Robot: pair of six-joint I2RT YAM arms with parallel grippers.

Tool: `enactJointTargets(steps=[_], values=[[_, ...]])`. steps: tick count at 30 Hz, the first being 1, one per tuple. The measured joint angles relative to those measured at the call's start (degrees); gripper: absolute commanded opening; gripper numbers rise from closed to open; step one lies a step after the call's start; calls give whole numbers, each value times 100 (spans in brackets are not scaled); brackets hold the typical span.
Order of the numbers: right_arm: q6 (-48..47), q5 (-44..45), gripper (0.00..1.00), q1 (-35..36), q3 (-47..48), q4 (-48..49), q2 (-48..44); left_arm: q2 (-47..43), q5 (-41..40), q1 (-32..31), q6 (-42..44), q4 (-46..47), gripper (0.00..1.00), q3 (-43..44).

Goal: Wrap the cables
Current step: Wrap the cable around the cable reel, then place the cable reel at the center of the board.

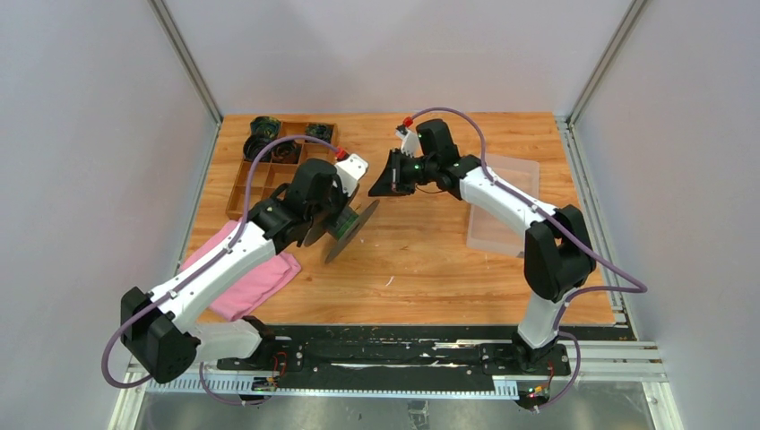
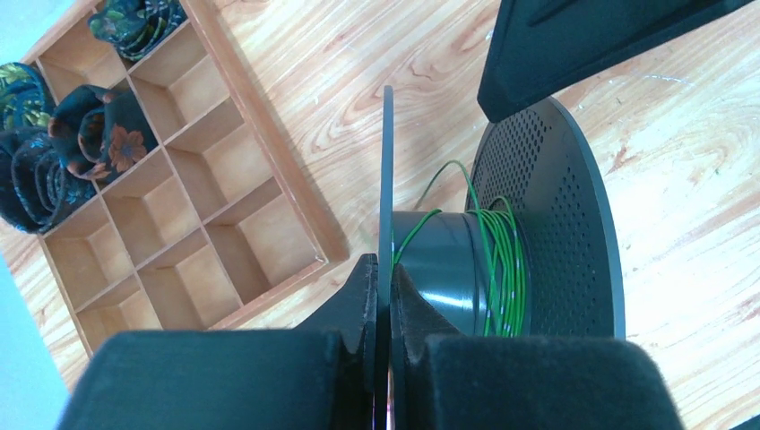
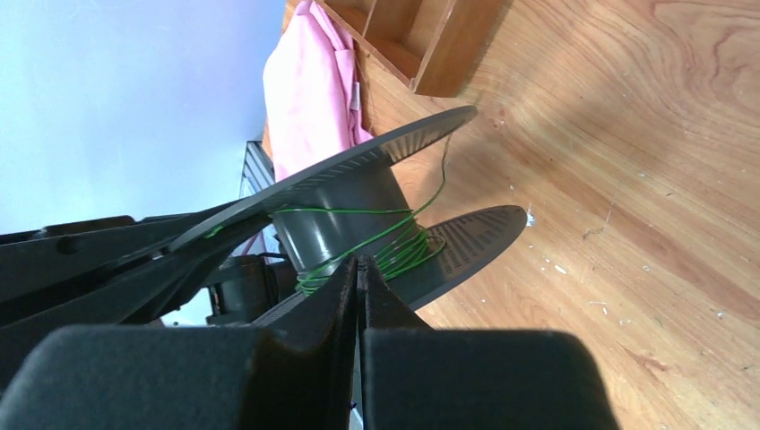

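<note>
watching the feeds here; my left gripper (image 2: 384, 273) is clamped on one thin flange of the black spool (image 1: 348, 224), a pad on each face of the disc, so the spool hangs tilted over the table (image 1: 430, 269); can't tell if its lower rim touches the wood; the green wire (image 2: 498, 260) is on the spool's hub, a few turns bunched against the perforated flange, plus one slack loop standing up off the hub.

right gripper (image 3: 358, 267) is just beside the spool on its far-right side, nose pointed in between the two flanges; its fingers are pressed together with no gap; the tips are out by the perforated flange's rim, short of the bunched turns, but i honestly can't tell if a strand is pinched between them.

stuff around: the wooden divider tray (image 1: 235, 193) is off the spool's far-left side, near it but not touching, with dark floral fabric rolls (image 2: 99, 134) in the compartments farthest from the spool; the pink cloth (image 1: 255, 278) lies on the spool's near-left side, partly under my left arm; a clear plastic box (image 1: 491, 235) sits well to the right of the spool, with the right arm crossing over it.

in the way: the gripped flange slices edge-on through the left wrist view and hides part of the hub; in the right wrist view that same flange overhangs the hub, and my own fingers cover the lower turns.
</note>
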Motion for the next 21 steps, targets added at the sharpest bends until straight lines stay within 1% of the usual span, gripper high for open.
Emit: enactJointTargets(steps=[3,5,10,12,15,18,21], values=[[-221,9,1,0,17,-81,24,-31,0,0,50,4,0,2],[-420,-52,4,-13,87,-144,42,-28,0,0,68,-9,0,4],[-986,-249,18,-245,227,-181,39,-28,-11,0,146,-39,0,11],[-1340,-264,25,-422,267,-258,26,-28,-15,0,203,-28,0,11],[-1799,-258,32,-730,269,-402,-72,-24,-31,-2,337,39,0,11],[-2260,-234,34,-1123,205,-531,-323,7,-195,-94,577,219,0,11],[-2647,-188,35,-1471,83,-647,-632,177,-654,-450,1003,527,0,17]])
